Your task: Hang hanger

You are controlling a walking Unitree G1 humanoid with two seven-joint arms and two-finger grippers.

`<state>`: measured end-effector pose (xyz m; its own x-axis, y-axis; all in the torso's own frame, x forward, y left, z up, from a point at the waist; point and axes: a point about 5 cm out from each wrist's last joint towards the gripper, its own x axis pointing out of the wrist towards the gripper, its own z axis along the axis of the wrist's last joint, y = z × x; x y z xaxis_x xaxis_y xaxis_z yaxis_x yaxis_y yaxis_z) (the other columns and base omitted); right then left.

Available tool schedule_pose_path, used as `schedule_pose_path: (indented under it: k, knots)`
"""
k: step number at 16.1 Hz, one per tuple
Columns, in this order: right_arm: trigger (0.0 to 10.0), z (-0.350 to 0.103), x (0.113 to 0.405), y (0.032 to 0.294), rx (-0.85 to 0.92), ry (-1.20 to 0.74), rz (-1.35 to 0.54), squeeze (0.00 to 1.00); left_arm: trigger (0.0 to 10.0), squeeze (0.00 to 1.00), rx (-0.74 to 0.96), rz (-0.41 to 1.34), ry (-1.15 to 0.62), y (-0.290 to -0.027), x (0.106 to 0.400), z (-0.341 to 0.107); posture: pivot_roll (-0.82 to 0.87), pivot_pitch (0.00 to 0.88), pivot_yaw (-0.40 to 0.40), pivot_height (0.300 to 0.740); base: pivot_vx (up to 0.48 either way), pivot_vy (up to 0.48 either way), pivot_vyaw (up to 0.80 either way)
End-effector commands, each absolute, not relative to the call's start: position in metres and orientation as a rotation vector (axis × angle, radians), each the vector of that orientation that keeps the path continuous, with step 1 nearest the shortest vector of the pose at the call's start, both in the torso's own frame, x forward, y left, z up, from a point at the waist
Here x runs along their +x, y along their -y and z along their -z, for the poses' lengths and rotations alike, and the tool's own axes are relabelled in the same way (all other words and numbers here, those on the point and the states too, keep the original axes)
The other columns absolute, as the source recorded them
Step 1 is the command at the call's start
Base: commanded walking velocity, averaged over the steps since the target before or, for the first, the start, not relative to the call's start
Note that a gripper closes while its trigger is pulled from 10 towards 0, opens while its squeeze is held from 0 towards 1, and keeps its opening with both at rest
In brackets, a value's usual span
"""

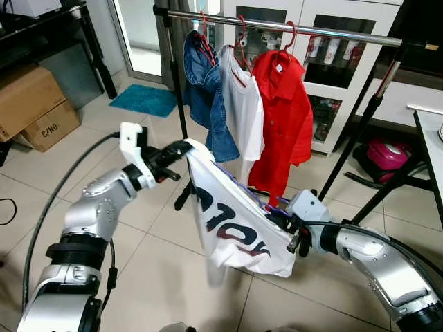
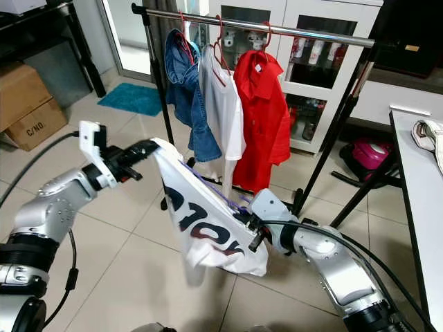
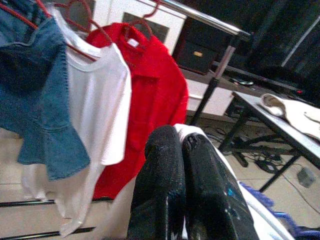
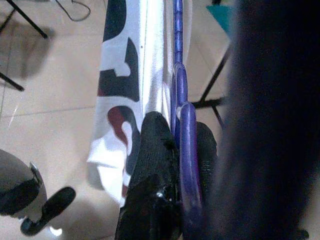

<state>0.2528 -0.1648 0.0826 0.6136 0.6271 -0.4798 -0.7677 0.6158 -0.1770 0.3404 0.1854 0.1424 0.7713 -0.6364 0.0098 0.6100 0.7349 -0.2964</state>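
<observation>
Garment rack [image 1: 291, 29] across the back of the room: steel rail on black legs, carrying a denim shirt [image 1: 204, 90], a white tee [image 1: 242, 104] and a red shirt [image 1: 284, 111], each on a red hanger. Bare rail to the right of the red shirt, toward the far upright. Cardboard boxes [image 1: 31, 104] at far left on the tiled floor; teal mat [image 1: 145, 99] near the doorway; edge of a white surface [image 2: 415, 180] at right.

Held low and slanting between both arms, well below the rail: white printed T-shirt [image 1: 232, 225] on a purple hanger [image 4: 181, 90], one shoulder high at the left, the other down at the right.

Left claw [image 1: 173, 153] clenched on the upper shoulder of the shirt, fingers [image 3: 170, 185] pressed together over white cloth. Right claw [image 1: 294, 232] clamped on the middle of the purple hanger, with cloth pinched alongside.

Step in hand, by judgement: lifting toward the rail. To do well: raise both ends together, level the hanger so its hook points up (hook not made out here), aim for the open stretch right of the red shirt, bring the hook above the rail before lowering, and release only once the rail bears the weight. Risk: cloth slipping off the high shoulder.
</observation>
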Motion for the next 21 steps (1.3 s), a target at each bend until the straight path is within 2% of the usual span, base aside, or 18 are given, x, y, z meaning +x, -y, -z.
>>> schedule_pose_path:
  k: [1,4,7,8,11,16,19,20,21]
  knots:
    - [0.0,-0.048,0.232,0.198,-0.349,-0.603,-0.748,0.0,0.0,0.0,-0.204,0.472,0.128,-0.236,0.351,-0.196,-0.08,0.0,0.045,0.74,0.0,0.0,0.0]
    - [0.0,-0.069,0.237,0.187,-0.274,-0.458,-0.808,0.0,0.0,0.0,0.087,0.36,-0.041,-0.245,0.351,-0.172,-0.08,0.0,0.047,0.74,0.0,0.0,0.0]
    - [0.0,-0.082,0.237,0.187,-0.251,-0.404,-0.856,0.0,0.0,0.0,0.087,0.276,-0.031,-0.257,0.353,-0.173,-0.09,0.0,0.047,0.74,0.0,0.0,0.0]
    - [0.0,-0.085,0.237,0.19,-0.247,-0.395,-0.863,0.0,0.0,0.0,0.025,0.23,-0.005,-0.264,0.353,-0.175,-0.09,0.0,0.045,0.74,0.0,0.0,0.0]
    - [0.0,-0.088,0.238,0.192,-0.217,-0.37,-0.853,0.0,0.0,0.0,-0.114,0.256,0.055,-0.263,0.354,-0.179,-0.09,0.0,0.042,0.74,0.0,0.0,0.0]
    - [0.0,-0.099,0.241,0.195,-0.143,-0.304,-0.83,0.0,0.0,0.0,-0.067,0.218,-0.022,-0.272,0.35,-0.161,-0.09,0.0,0.046,0.74,0.0,0.0,0.0]
    - [0.0,-0.103,0.242,0.197,-0.118,-0.276,-0.819,0.0,0.0,0.0,-0.236,0.199,0.019,-0.278,0.349,-0.163,-0.09,0.0,0.047,0.74,0.0,0.0,0.0]
    - [0.0,-0.102,0.241,0.196,-0.127,-0.285,-0.824,0.0,0.0,0.0,-0.412,0.238,0.064,-0.278,0.348,-0.167,-0.09,0.0,0.048,0.74,0.0,0.0,0.0]
    - [0.0,-0.101,0.24,0.196,-0.126,-0.286,-0.826,0.0,0.0,0.0,-0.499,0.278,0.078,-0.276,0.348,-0.168,-0.09,0.0,0.048,0.74,0.0,0.0,0.0]
